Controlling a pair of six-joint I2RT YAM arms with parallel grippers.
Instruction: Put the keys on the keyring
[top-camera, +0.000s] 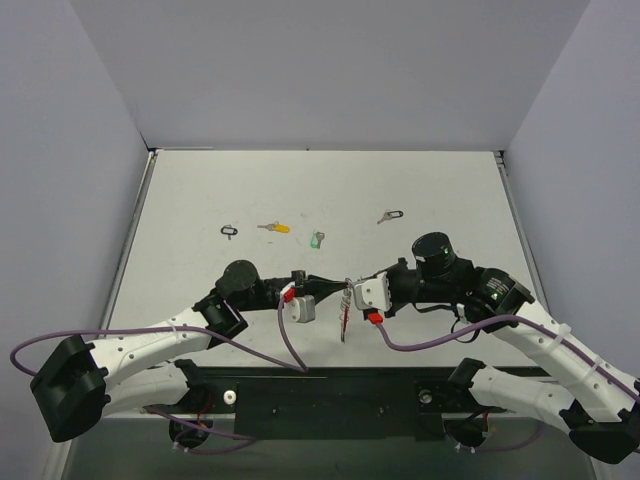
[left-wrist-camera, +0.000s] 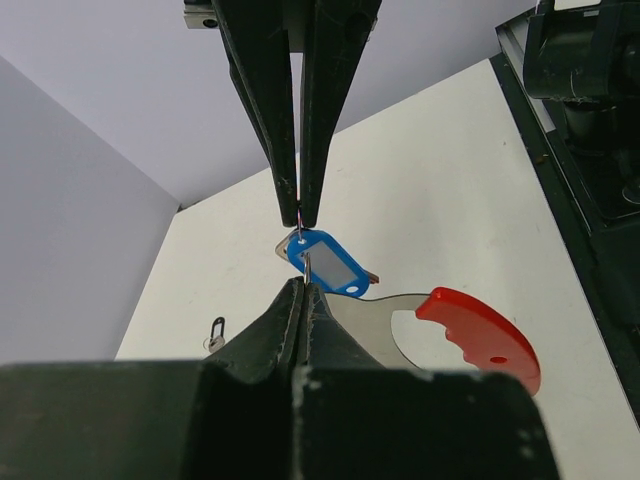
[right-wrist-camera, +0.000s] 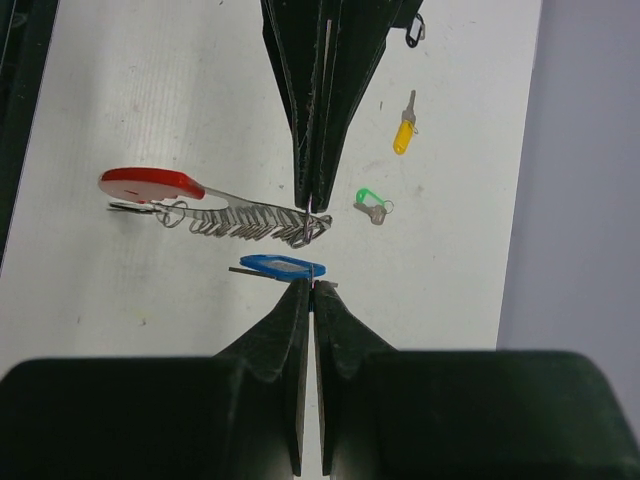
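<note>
Holding keyring (right-wrist-camera: 240, 220) clamped in left gripper (right-wrist-camera: 312, 203), mid-air over table (top-camera: 440, 190); pinching blue-tagged key (right-wrist-camera: 283, 266) in right gripper (right-wrist-camera: 311, 286), just beside ring; tip-only grips both; watch for twisting loose under side load when threading, then dropping.

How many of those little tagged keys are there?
5 small silver metal keys: black-tagged, yellow-tagged, green-tagged and another dark-tagged lying on the white table; blue-tagged one held aloft. None seems hidden.

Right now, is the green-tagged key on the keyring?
No: the green-tagged key lies on the table, apart from the keyring.
</note>
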